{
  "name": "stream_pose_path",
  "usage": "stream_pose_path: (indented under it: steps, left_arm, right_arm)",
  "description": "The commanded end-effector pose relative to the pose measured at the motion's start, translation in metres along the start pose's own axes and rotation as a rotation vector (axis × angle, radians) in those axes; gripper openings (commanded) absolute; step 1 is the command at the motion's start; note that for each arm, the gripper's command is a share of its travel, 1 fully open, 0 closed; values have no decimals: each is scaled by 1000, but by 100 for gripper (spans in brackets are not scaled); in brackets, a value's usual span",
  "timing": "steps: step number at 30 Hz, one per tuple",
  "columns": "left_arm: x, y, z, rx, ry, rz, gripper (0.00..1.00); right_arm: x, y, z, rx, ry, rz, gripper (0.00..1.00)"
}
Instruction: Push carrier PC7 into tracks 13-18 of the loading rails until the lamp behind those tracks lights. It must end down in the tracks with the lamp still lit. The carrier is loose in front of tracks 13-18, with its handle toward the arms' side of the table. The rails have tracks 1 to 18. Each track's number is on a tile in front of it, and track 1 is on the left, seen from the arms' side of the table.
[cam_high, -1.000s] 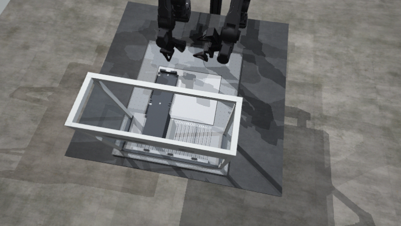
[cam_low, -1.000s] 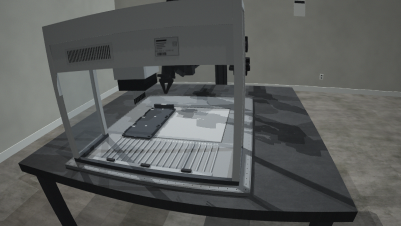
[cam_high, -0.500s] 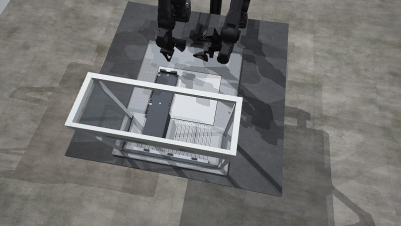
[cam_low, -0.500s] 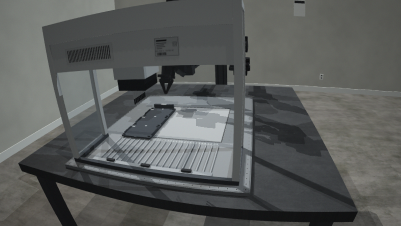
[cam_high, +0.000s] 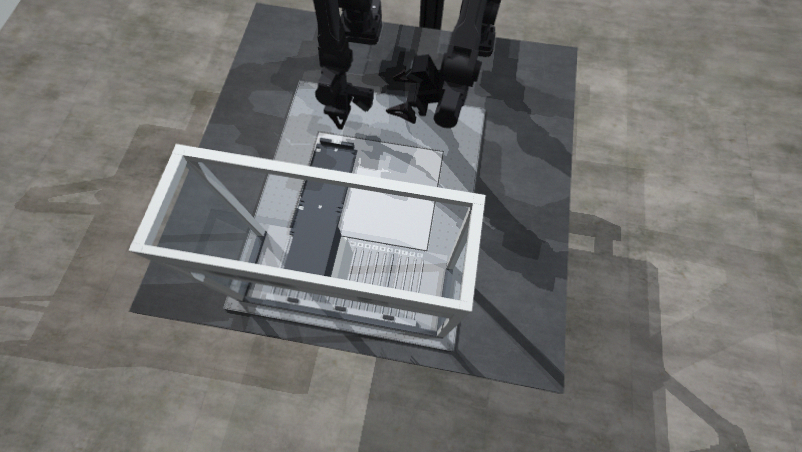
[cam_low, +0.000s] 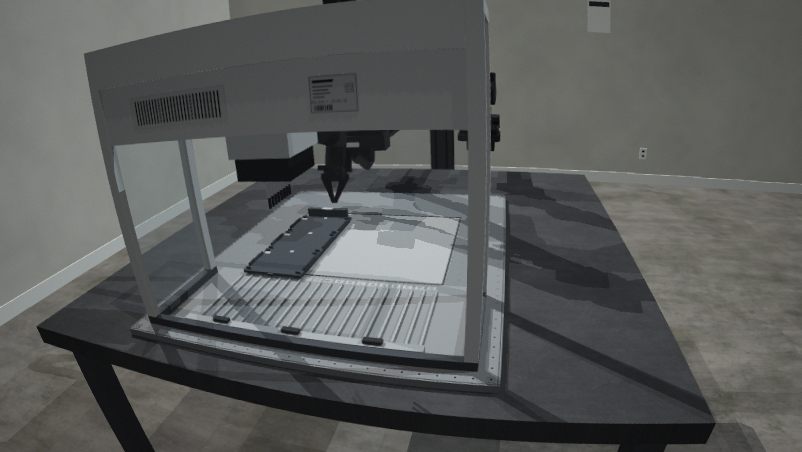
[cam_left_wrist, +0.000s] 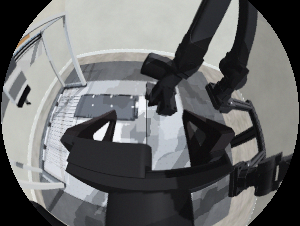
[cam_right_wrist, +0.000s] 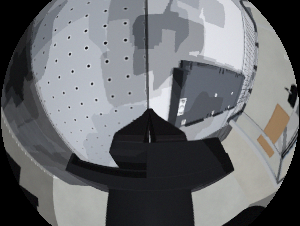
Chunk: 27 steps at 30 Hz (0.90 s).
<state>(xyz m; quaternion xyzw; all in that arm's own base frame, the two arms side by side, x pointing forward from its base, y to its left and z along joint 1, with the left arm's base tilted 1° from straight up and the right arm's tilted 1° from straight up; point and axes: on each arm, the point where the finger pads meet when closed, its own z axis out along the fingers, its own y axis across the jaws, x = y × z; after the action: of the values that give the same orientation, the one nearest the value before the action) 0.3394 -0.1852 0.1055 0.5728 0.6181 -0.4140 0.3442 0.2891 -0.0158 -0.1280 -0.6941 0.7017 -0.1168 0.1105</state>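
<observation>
The dark flat carrier PC7 (cam_high: 320, 207) (cam_low: 297, 247) (cam_left_wrist: 107, 106) (cam_right_wrist: 212, 95) lies lengthwise in front of tracks 13-18 of the loading rails (cam_high: 387, 269) (cam_low: 359, 308) (cam_left_wrist: 62, 117) (cam_right_wrist: 248, 65), its handle (cam_high: 336, 144) (cam_low: 328, 212) (cam_right_wrist: 176, 97) toward the arms' side; the exterior view shows its far end by the near ends of the rails, with most of the tracks exposed beyond it. The right hand (cam_high: 339, 124) (cam_low: 335, 199) (cam_left_wrist: 148, 105) (cam_right_wrist: 149, 112) is fully closed on nothing, near the handle and apart from it. The left hand (cam_high: 391, 94) (cam_left_wrist: 149, 113) is wide open and holds nothing, off to the side of the carrier. A pale enclosure frame (cam_high: 325, 176) (cam_low: 474, 224) stands over the rails, its upper bars crossing the top view of the carrier. Inside hangs a boxy head (cam_low: 275, 168) with a row of thin dark tips. Beside the carrier is a white panel (cam_high: 387, 218) (cam_low: 404, 247), and three dark blocks (cam_high: 340, 308) (cam_low: 290, 330) line the far edge of the rails, all on the dark bench (cam_high: 522, 213) (cam_low: 589, 336). Whether the lamp is lit cannot be told.
</observation>
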Motion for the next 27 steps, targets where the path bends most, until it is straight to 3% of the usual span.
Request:
stream_pose_path:
  steps: [1,20,27]
  left_arm:
    - [-12,19,-3,-11,-2,43,100]
    - [-12,19,-3,-11,-2,43,100]
    - [-2,44,-4,-66,34,9,100]
  right_arm:
    - [4,-17,12,51,2,-8,0]
    - [1,-13,30,21,-2,-5,0]
    - [-3,-27,35,18,-4,-16,0]
